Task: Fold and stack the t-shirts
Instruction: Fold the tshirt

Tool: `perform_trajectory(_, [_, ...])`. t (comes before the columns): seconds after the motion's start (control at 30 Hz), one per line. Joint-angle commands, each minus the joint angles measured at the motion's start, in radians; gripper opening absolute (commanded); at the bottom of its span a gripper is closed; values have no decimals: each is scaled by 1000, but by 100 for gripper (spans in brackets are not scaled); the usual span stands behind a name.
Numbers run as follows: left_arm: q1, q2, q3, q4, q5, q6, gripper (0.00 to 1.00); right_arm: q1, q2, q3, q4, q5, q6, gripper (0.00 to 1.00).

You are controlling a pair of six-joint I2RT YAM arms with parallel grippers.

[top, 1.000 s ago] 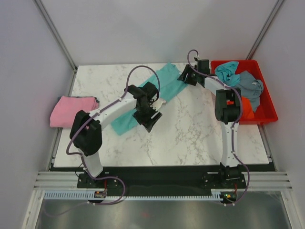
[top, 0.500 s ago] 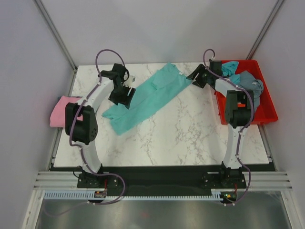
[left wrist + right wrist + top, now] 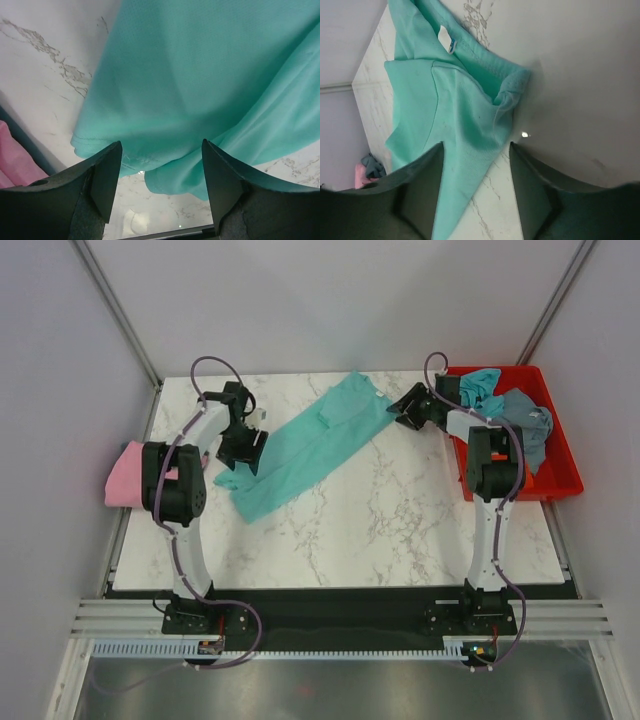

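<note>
A teal-green t-shirt (image 3: 305, 445) lies stretched in a long diagonal band on the marble table (image 3: 400, 510). My left gripper (image 3: 240, 445) is open just above its lower left end. In the left wrist view the hem (image 3: 150, 165) lies between the spread jaws of that gripper (image 3: 161, 145). My right gripper (image 3: 405, 405) is open beside the shirt's far right end. In the right wrist view a pointed fold (image 3: 470, 140) lies between its spread jaws, near the collar tag (image 3: 447, 42). A folded pink t-shirt (image 3: 125, 475) lies at the left table edge.
A red plastic tray (image 3: 565, 465) at the right edge holds a light blue shirt (image 3: 480, 390) and a grey-blue shirt (image 3: 525, 425), crumpled. The right arm's upper link crosses the tray's left side. White walls stand close on three sides.
My left arm swung from the table's middle out to the shirt's lower left end. The right gripper shifted slightly by the tray. The teal-green shirt now lies longer and flatter.
</note>
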Motion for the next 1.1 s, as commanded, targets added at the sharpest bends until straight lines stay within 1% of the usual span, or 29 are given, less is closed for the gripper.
perform_trajectory(0.0, [12,29,22,5,-15,-14,72,1,62,51,4,10,-1,54])
perform_trajectory(0.1, [12,45,7,-1,-19,-9,70,1,89,82,4,29,0,35])
perform_trajectory(0.17, [12,51,-8,0,-19,-9,69,1,106,112,4,35,2,34])
perform_trajectory(0.2, [11,57,-11,-3,-21,-8,68,3,121,123,3,40,0,31])
perform_trajectory(0.3, [9,60,-34,0,-21,-8,62,1,149,169,4,47,-3,20])
perform_trajectory(0.33, [9,65,-40,2,-21,-3,60,1,155,182,6,49,-4,19])
perform_trajectory(0.37, [9,68,-53,2,-21,-2,52,1,167,203,4,52,-4,17])
perform_trajectory(0.43, [9,77,-59,2,-21,4,45,3,177,221,4,58,-7,16])
perform_trajectory(0.47, [7,85,-67,2,-13,9,34,4,181,238,4,58,-9,16])
perform_trajectory(0.53, [4,88,-73,0,5,17,21,4,194,254,4,61,-14,15])
perform_trajectory(0.57, [-3,83,-83,-6,26,20,7,6,197,264,3,61,-17,15])
perform_trajectory(0.6, [-8,79,-90,-9,36,17,2,4,200,269,4,61,-18,15])
perform_trajectory(0.73, [-60,49,-132,-21,86,9,2,6,207,289,4,66,-20,14])
perform_trajectory(0.77, [-90,36,-148,-23,100,7,2,7,212,297,29,69,-23,14])
perform_trajectory(0.93, [-192,2,-186,-23,126,-11,2,12,223,321,35,72,-30,14])
perform_trajectory(1.07, [-247,-21,-202,-29,152,-12,2,18,221,317,38,69,-29,15])
